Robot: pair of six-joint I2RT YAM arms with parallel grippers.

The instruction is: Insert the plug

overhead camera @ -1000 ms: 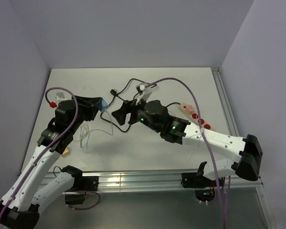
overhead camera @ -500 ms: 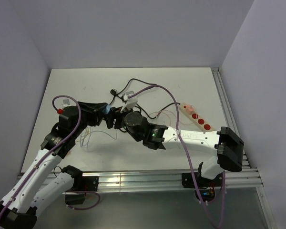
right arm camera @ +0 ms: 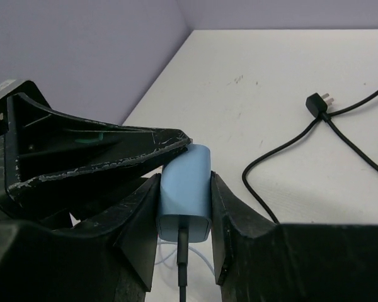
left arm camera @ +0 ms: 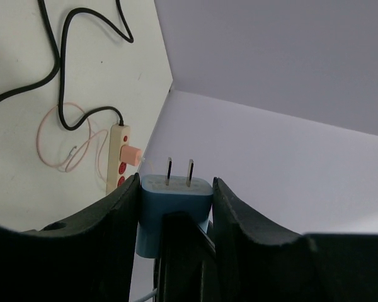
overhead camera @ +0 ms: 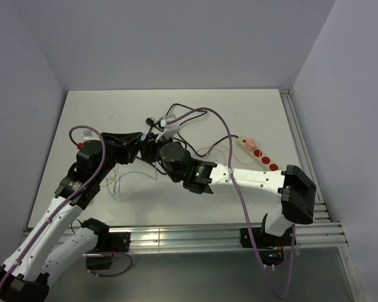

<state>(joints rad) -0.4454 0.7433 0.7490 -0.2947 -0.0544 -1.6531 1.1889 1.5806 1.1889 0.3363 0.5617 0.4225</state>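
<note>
I see the plug (left arm camera: 175, 196), a blue block with two metal prongs, held off the table (overhead camera: 239, 110) between both arms, well to the left of the power strip (overhead camera: 259, 151) in the top view; there it is almost wholly hidden by the two wrists. On my left wrist feed the left gripper (left arm camera: 176, 184) has closed down to the width of the plug; each of its fingers (left arm camera: 116, 220) presses a side of the blue body, and the prongs stick up clear past the tips, towards the strip lying beyond. A dark upright bar crosses the lower front of the plug there; I cannot tell what it belongs to. On the right wrist feed the right gripper (right arm camera: 184, 179) is likewise narrowed onto the plug, one finger against each flank, with the tips of the left gripper meeting the plug's far end; a thin dark line runs down from its near face.

The power strip is cream with red sockets, lying flat near the table's right edge; a peach-coloured plug (left arm camera: 131, 153) sits at one end of it; thin pale wire (left arm camera: 55, 135) loops just beside the strip; a black cable (overhead camera: 176, 112) snakes to the strip's left, its own small plug (right arm camera: 317, 100) lying loose on the table.
</note>
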